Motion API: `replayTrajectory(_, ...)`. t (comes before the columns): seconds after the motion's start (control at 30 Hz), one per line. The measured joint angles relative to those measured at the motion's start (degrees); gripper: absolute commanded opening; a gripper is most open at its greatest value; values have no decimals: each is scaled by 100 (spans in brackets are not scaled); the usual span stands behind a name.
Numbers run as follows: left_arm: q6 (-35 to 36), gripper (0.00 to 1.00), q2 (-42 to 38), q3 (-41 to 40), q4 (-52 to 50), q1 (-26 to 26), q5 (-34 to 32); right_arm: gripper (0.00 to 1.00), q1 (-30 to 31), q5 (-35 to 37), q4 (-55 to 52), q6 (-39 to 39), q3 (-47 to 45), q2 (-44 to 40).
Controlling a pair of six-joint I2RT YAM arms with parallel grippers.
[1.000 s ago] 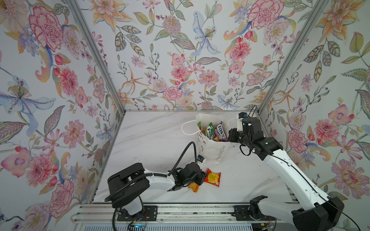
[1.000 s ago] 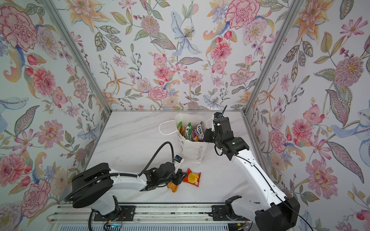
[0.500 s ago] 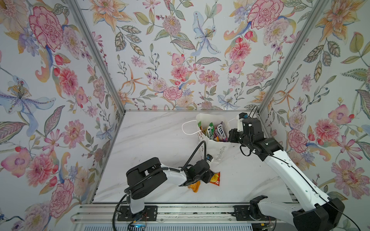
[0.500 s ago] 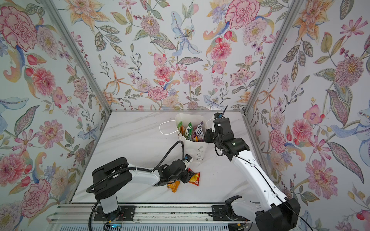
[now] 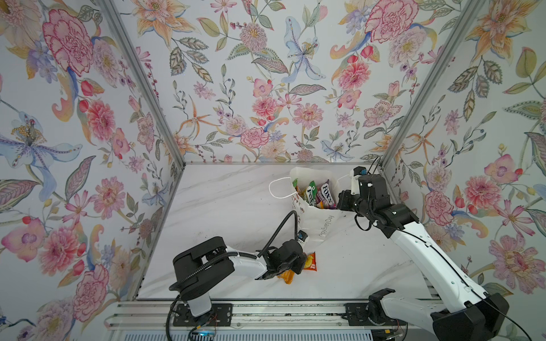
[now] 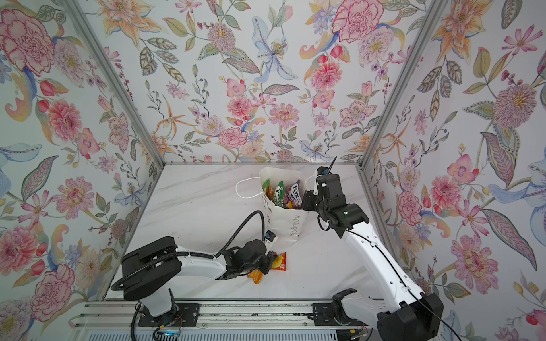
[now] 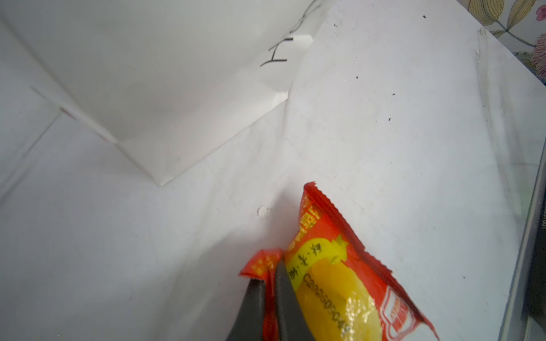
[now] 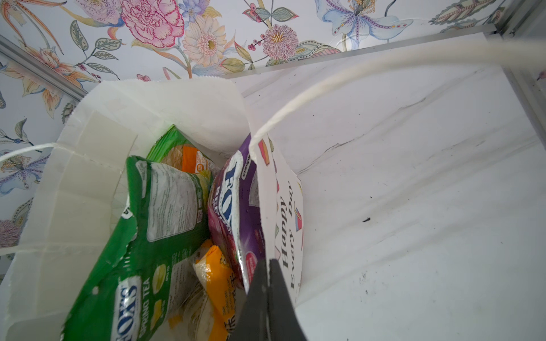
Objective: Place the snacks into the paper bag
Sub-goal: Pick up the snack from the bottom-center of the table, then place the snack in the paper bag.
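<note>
Packets crowd paper bag mouth; right claw pinches its rim.

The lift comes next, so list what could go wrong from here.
1. The left pincer pinches only a crumpled corner of the red-orange sachet; the glossy wrapper may slip out on the lift.
2. The paper bag is crowded, the green FOX'S bag reaching its mouth; the sachet may catch and fall outside.
3. The right pincer holds just the bag's rim; a bump could tear or tip it.
</note>
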Motion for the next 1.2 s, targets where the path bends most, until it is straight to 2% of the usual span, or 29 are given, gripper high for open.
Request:
replayTrajectory(0.3,-173,0,-1239,-693,153,0,-446,0,-7,0,-2,0,0,0)
replayTrajectory(0.63,157,0,-2774,-415,-44,0,-1023,0,-7,-2,-4,0,0,-4)
replayTrajectory(0.77,538,0,-3294,114,-223,0,-1355,0,-4,-2,-7,2,0,-9)
replayTrajectory(0.87,802,0,-3364,750,-275,0,-1552,0,-4,-2,-9,2,0,-9)
replayTrajectory(1.03,1158,0,-2942,1980,-404,0,-1794,0,52,2,-7,4,4,-9)
replayTrajectory(1.2,1329,0,-2138,2994,-675,44,-1947,0,146,20,-7,22,13,-9)
